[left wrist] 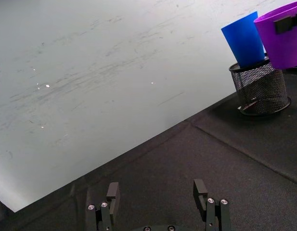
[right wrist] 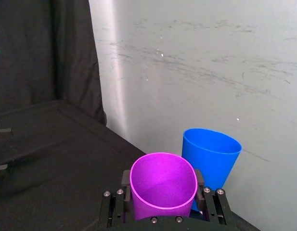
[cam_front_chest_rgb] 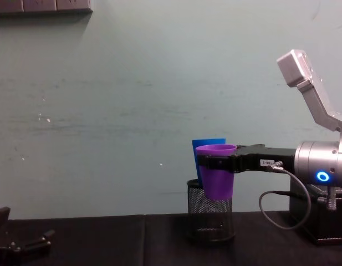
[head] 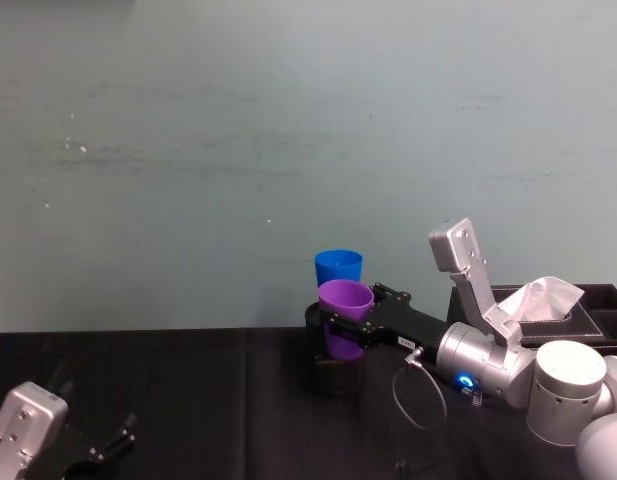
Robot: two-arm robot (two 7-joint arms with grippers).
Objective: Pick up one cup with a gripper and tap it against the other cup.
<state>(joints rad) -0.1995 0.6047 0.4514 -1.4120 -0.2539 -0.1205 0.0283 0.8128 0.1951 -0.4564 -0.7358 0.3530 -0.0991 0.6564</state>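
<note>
Right tool (head: 346, 335) holds the purple cup (head: 345, 305) up close beside the blue cup (head: 338, 268).

Head view: reaching in from the right, the right tool pinches the purple cup by its sides, upright and lifted clear of the black desk (head: 188, 400). The blue cup stands just on its far side, and the left tool (head: 108, 450) sits low at the near left, well apart. Chest view: the purple cup hangs partly over a black mesh pen holder (cam_front_chest_rgb: 210, 219), the blue cup's rim showing behind it. Left wrist view: the left tool's fingers (left wrist: 112, 197) are spread wide above the desk with nothing between them, and at the far side the blue cup sits inside the mesh holder. Right wrist view: both cups show open mouths, the purple one between the fingers and the blue one just beyond; whether they touch cannot be told.
</note>
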